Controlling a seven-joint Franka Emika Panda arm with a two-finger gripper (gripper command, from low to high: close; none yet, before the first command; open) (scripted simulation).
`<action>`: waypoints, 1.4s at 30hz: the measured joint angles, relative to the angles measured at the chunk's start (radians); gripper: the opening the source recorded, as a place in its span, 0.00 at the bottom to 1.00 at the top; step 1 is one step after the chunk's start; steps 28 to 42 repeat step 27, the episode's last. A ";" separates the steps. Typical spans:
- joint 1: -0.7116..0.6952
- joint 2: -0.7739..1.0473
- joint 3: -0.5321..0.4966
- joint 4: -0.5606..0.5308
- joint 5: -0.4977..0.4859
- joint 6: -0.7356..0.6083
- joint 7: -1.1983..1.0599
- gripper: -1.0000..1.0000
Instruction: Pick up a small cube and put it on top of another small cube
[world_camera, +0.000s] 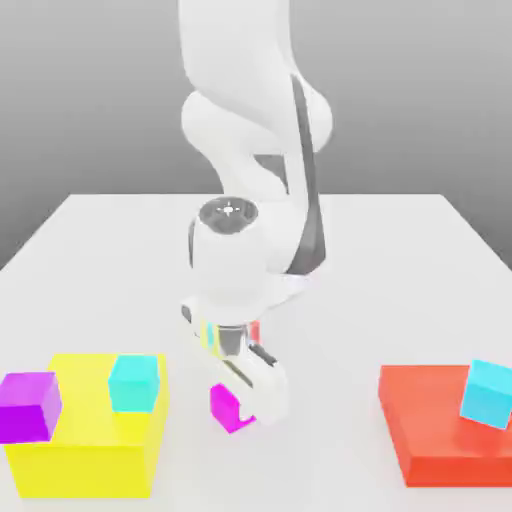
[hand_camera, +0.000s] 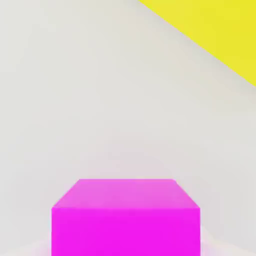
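A small magenta cube (world_camera: 226, 408) (hand_camera: 125, 220) rests on the white table in front of the arm. My gripper (world_camera: 245, 405) has come down onto it and is shut on it; one white finger (world_camera: 264, 392) covers the side of the cube toward the exterior view's right. Two more small cubes, a purple one (world_camera: 28, 406) and a cyan one (world_camera: 134, 382), sit on top of a large yellow block (world_camera: 90, 450) at the exterior view's left. Another cyan cube (world_camera: 488, 394) lies on a large red block (world_camera: 440, 440) at the right.
The yellow block (hand_camera: 215, 35) shows as a corner in the hand view, well away from the magenta cube. The white table (world_camera: 340, 330) stretches between the two large blocks and back behind the arm's base.
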 joint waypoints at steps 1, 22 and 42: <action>-0.015 -0.033 0.018 -0.006 0.010 -0.027 -0.007 0.00; 0.485 -0.126 0.290 0.421 0.056 -0.553 -0.272 0.00; 0.487 -0.066 0.276 0.415 0.019 -0.491 -0.247 1.00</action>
